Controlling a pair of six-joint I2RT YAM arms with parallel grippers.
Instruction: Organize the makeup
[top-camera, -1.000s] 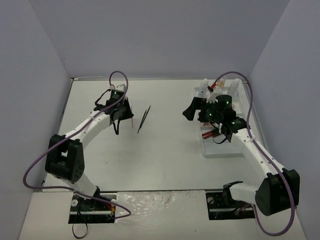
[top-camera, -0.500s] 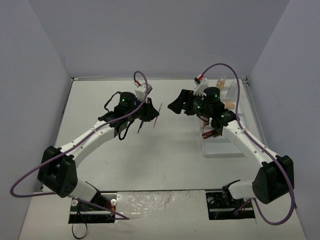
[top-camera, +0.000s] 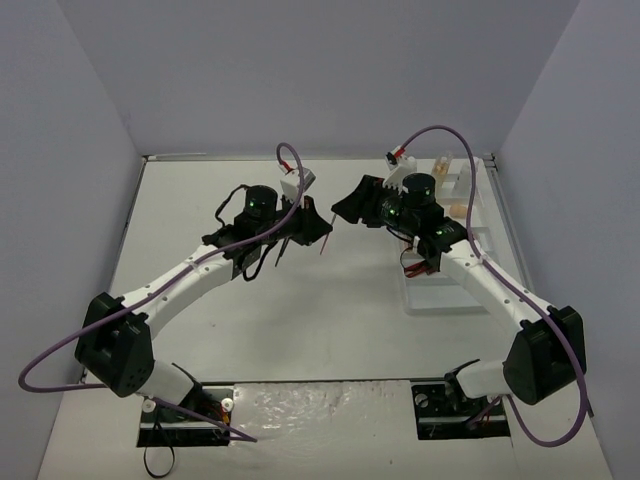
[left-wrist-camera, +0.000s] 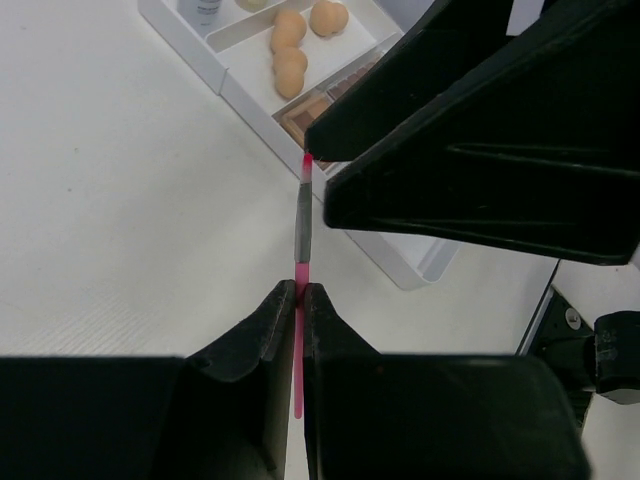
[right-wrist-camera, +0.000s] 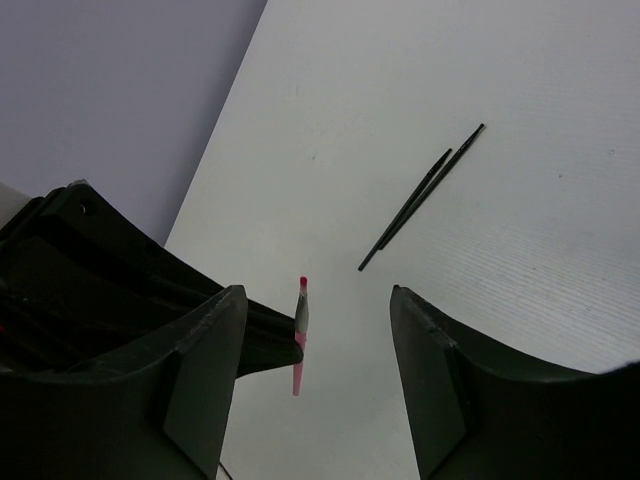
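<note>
1. Pink brush (left-wrist-camera: 302, 235): it is up in the air over the middle of the table (top-camera: 300, 320). The left claw (left-wrist-camera: 298, 292) is clamped on its upper handle, and the tip points at the right claw (right-wrist-camera: 315, 298).
2. The right claw's jaws stand apart, one on each side of the brush tip, with a gap on both sides.
3. Bare table lies below and to the left. Two black brushes (right-wrist-camera: 420, 198) lie together on it near the left claw.
4. The white tray (left-wrist-camera: 250, 105) holding three sponges (left-wrist-camera: 289, 30) sits by the right edge, behind the right claw.
5. Both arms reach forward and inward, with their wrists facing each other at the centre.
</note>
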